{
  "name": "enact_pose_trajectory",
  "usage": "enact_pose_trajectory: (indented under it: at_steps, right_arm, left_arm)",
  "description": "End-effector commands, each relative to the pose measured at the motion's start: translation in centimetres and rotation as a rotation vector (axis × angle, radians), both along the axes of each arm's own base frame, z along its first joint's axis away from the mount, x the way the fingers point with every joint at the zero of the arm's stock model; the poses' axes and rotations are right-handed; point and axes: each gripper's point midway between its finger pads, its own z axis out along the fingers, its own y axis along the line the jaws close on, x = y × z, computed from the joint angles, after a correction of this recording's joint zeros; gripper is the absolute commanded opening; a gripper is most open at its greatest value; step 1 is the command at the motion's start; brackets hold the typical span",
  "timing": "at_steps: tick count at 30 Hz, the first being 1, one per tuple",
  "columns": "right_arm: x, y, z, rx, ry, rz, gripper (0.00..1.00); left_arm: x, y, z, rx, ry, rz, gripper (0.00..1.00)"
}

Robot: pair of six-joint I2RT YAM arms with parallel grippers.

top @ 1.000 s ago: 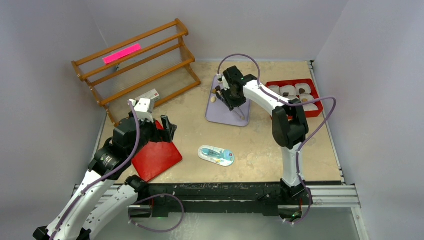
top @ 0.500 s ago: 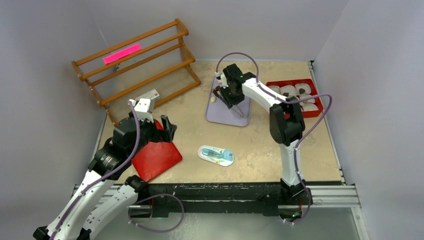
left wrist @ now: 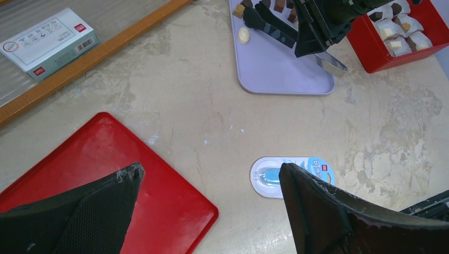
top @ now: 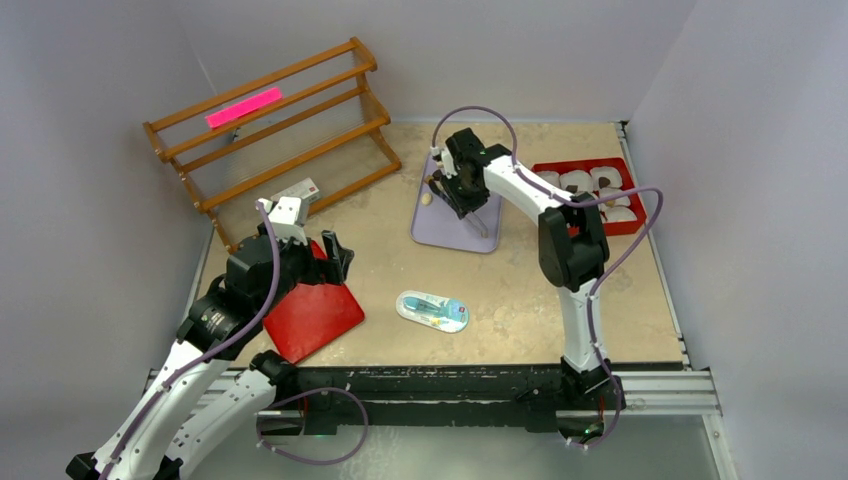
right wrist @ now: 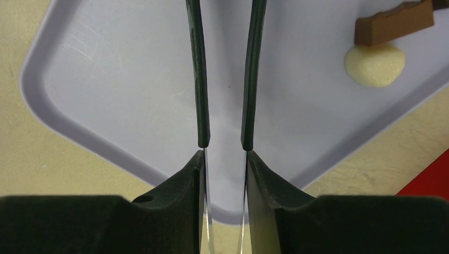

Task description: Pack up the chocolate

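Observation:
The chocolate lies as small brown and cream pieces at the far left corner of the lilac tray [top: 470,235]. A cream piece [right wrist: 375,64] sits beside a brown piece [right wrist: 394,22]. More pieces [left wrist: 239,10] show in the left wrist view. My right gripper [right wrist: 225,153] is shut on a pair of tongs [right wrist: 199,79]. Their black arms reach toward the pieces, with the tips out of the right wrist view. Whether the tips hold a piece I cannot tell. My left gripper [left wrist: 209,172] hangs open over the flat red tray [left wrist: 159,180], holding nothing.
A red box [top: 628,222] with white paper cups, some filled, stands right of the lilac tray. An oval blue-and-white packet [top: 432,310] lies mid-table. A wooden rack [top: 280,130] with a pink strip stands back left, a small carton [left wrist: 47,42] on its lower shelf.
My right gripper has shifted slightly left over the lilac tray and squeezed the tongs' arms closer together. The left arm has not moved.

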Motion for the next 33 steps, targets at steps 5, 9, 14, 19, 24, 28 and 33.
enact_pose_trajectory:
  at_steps: [5, 9, 14, 19, 24, 28, 33]
  right_arm:
    - [-2.1, -1.5, 3.6, -0.007, -0.032, -0.035, 0.3]
    - [-3.6, -2.1, 4.0, -0.004, -0.014, -0.05, 0.29]
    - [-5.6, -2.4, 4.7, 0.029, 0.014, -0.053, 0.28]
    - [-6.8, -3.3, 6.3, 0.032, 0.0, -0.105, 0.27]
    - [-7.3, -3.7, 7.5, 0.034, -0.012, -0.12, 0.27]
    - [-7.7, -4.3, 8.2, 0.026, -0.02, -0.149, 0.27]
    - [-8.4, -5.9, 9.7, 0.014, -0.043, -0.212, 0.26]
  left_arm:
    - [0.0, 0.0, 1.0, -0.009, -0.026, -0.002, 1.0]
    - [0.0, -0.1, 1.0, -0.009, -0.026, -0.003, 1.0]
    - [0.0, -0.1, 1.0, -0.009, -0.025, -0.004, 1.0]
    - [0.0, -0.1, 1.1, -0.011, -0.027, -0.006, 1.0]
    - [-0.1, -0.1, 1.2, -0.014, -0.029, -0.009, 1.0]
    - [-0.2, -0.1, 1.2, -0.015, -0.03, -0.01, 1.0]
    - [-0.2, -0.2, 1.2, -0.017, -0.03, -0.014, 1.0]
